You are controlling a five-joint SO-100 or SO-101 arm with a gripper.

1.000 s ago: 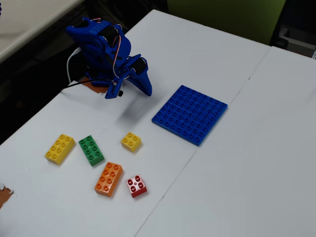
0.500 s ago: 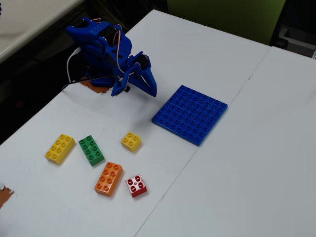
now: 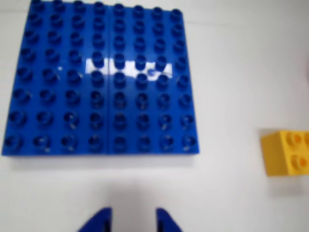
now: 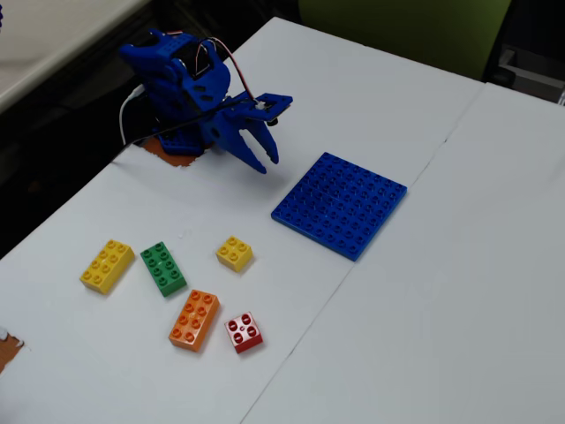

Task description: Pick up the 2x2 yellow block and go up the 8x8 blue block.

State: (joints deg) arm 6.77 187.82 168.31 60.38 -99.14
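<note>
The gripper (image 4: 262, 157) is seen empty, its two blue fingers parted, held above the table just beside the blue plate's (image 4: 340, 203) far-left edge in the fixed view. In the wrist view the fingertips (image 3: 103, 220) are seen at the bottom edge, with bare table between them and the plate (image 3: 99, 79).

The yellow block (image 4: 234, 253) is found on the table, left of the plate and a little nearer the camera in the fixed view, apart from it; in the wrist view it (image 3: 286, 152) is cut by the right edge, well right of the plate. It has not yet been picked up.

Farther from the plate, a red block (image 4: 243, 332), an orange brick (image 4: 194, 319), a green brick (image 4: 163, 268) and a long yellow brick (image 4: 107, 265) are laid out.

The yellow block is judged light, rigid and smooth-sided, likely somewhat slippery but not fragile. It is best taken across two opposite flat side walls, below the studs, with the fingers squared to those faces so it is not twisted out.

No brand, label or legible writing can be made out; any marks on the studs are too small to read.
</note>
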